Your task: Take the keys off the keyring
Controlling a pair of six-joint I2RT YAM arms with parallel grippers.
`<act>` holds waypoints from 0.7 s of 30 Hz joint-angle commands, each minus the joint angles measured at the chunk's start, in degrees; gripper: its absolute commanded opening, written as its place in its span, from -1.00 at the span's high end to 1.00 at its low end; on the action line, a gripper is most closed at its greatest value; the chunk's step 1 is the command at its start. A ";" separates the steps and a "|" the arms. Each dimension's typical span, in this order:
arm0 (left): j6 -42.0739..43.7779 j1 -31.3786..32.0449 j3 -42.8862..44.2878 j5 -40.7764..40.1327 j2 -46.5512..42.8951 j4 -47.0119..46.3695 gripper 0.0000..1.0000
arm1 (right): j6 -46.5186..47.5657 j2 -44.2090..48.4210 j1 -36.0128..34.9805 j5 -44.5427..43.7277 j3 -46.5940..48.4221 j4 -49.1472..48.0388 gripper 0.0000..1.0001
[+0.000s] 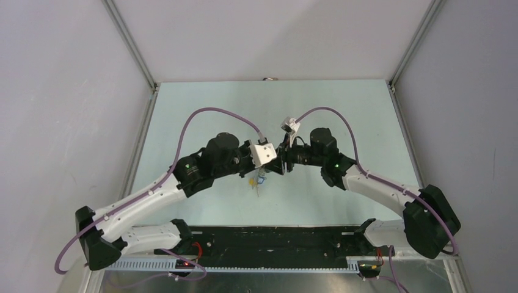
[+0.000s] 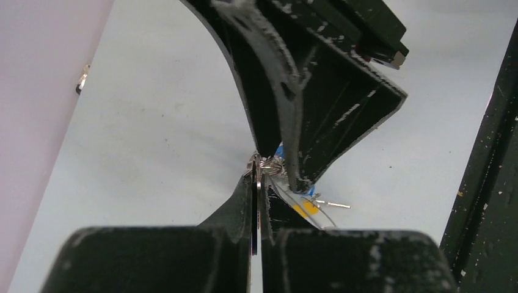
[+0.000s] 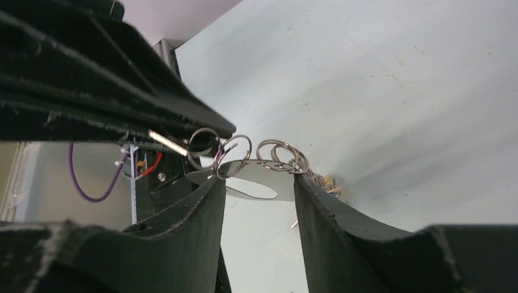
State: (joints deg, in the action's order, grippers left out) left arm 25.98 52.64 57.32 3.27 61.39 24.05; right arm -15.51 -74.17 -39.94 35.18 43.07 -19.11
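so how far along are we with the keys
Barely started. Done: nothing, no key seen loose on the table. In hand: left gripper shut on the keyring, right gripper open around it. Left: all the keys, hanging off it by small rings.

Pale table inside a white-walled cell

The table (image 1: pixel 201 110) has a pale blue-green top marked with faint scuffs and specks, and is boxed in by plain white wall panels (image 1: pixel 61 91) on the left, back and right. Aluminium struts (image 1: pixel 129 43) run up from its two far corners. A small metal fitting (image 1: pixel 269 78) sits at the middle of the far edge. Along the near edge lies a black base plate (image 1: pixel 275 241), with a white slotted cable duct (image 1: pixel 244 264) just in front.
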 commanded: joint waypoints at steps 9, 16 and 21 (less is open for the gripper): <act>2.49 0.41 -0.03 5.20 -4.65 -5.45 1.00 | 15.86 12.88 0.64 4.82 -7.28 -3.64 0.01; 7.58 0.36 -2.11 10.68 -6.87 -5.45 1.00 | 22.89 18.41 1.55 7.75 -7.52 -3.00 0.09; 11.97 0.36 -4.09 14.16 -8.11 -5.33 1.00 | 25.51 19.71 2.30 10.61 -7.43 -4.70 0.09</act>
State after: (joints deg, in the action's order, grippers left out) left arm 32.73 52.75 54.11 12.49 55.68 21.89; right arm 5.72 -55.68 -38.22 42.48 35.46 -20.49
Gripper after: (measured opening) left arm 0.023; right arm 0.449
